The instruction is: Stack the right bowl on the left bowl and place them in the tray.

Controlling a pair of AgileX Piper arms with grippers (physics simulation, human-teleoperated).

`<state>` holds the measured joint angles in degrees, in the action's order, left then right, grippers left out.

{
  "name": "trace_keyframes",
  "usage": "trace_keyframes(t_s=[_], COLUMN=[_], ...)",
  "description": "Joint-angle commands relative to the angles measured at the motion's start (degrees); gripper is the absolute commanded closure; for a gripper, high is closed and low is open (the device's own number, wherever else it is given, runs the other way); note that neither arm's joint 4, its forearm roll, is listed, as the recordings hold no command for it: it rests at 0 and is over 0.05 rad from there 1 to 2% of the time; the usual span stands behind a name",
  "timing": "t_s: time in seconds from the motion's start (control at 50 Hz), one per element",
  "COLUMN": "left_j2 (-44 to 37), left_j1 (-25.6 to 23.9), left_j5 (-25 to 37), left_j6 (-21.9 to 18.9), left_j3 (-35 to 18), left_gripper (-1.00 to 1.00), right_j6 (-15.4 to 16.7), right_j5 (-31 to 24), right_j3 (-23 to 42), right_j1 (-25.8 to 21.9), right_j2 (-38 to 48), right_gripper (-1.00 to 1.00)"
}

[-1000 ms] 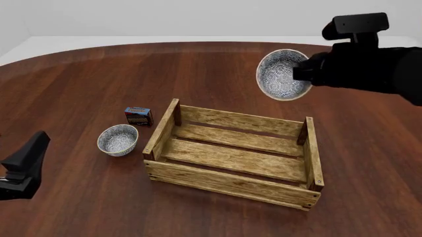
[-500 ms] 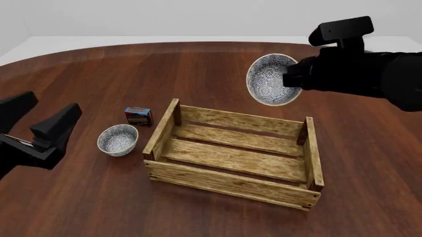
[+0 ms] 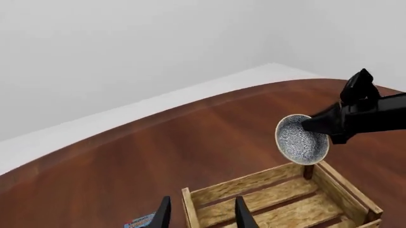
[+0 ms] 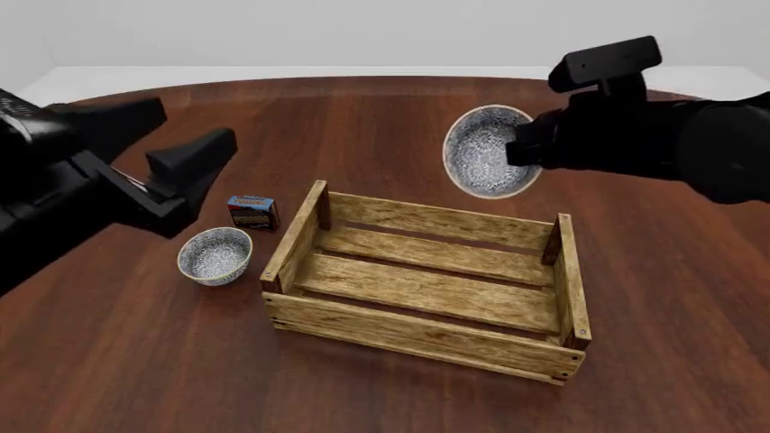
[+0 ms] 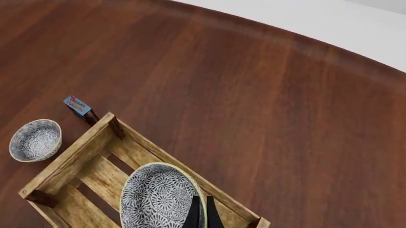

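The right bowl (image 4: pixel 486 152) hangs tilted above the tray's (image 4: pixel 427 336) far rail, pinched at its rim in my right gripper (image 4: pixel 525 144). The left bowl (image 4: pixel 215 255) sits on the table (image 4: pixel 144 361) beside the tray. My left gripper (image 4: pixel 154 135) hovers open, empty.

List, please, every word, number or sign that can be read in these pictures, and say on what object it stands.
Small blue-and-red box: a band of light print runs across its face, too small and blurred to read in any view.
Held bowl and bowl on the table: only a blue-and-white pattern, no text.
Wooden tray, arms, table: no text visible.
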<state>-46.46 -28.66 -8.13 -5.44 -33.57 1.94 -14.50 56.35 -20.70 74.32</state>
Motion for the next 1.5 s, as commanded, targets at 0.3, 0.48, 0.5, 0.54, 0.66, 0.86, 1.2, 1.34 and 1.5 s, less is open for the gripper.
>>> trace_keyframes(t_s=[0.3, 0.48, 0.5, 0.54, 0.66, 0.86, 1.2, 1.34, 1.5], left_j2=[-14.32, -19.53, -20.07, -20.8, -22.81, -25.44, -29.9, -30.92, -33.4], left_j1=[-8.73, -10.35, -10.4, -10.49, -11.34, -12.47, -13.67, -14.04, -14.06], left_j5=[0.82, 0.53, 0.35, 0.38, 0.6, 0.47, -0.83, -1.41, -2.35], left_j6=[1.42, 2.96, 3.03, 3.21, 3.42, 3.78, 4.48, 4.48, 4.8], left_j3=[-13.89, -17.62, -17.94, -18.58, -20.38, -22.67, -24.75, -25.04, -25.62], left_gripper=[-1.0, -1.0, -1.0, -1.0, -1.0, -1.0, -1.0, -1.0, -1.0], right_j6=[-0.4, -0.42, -0.4, -0.25, -0.19, -0.21, -0.22, -0.09, 0.09], right_j5=[-0.22, -0.23, -0.2, -0.12, -0.13, -0.15, -0.54, -0.48, -0.8], right_j3=[-0.02, -0.06, -0.09, -0.14, -0.2, -0.35, -0.43, -0.6, -0.85], right_j1=[-1.46, -1.46, -1.53, -1.53, -1.85, -2.01, -2.42, -2.71, -3.03], right_j2=[-2.08, -2.13, -2.08, -1.94, -1.79, -1.85, -2.35, -2.38, -3.06], right_gripper=[1.0, 1.0, 1.0, 1.0, 1.0, 1.0, 1.0, 1.0, 1.0])
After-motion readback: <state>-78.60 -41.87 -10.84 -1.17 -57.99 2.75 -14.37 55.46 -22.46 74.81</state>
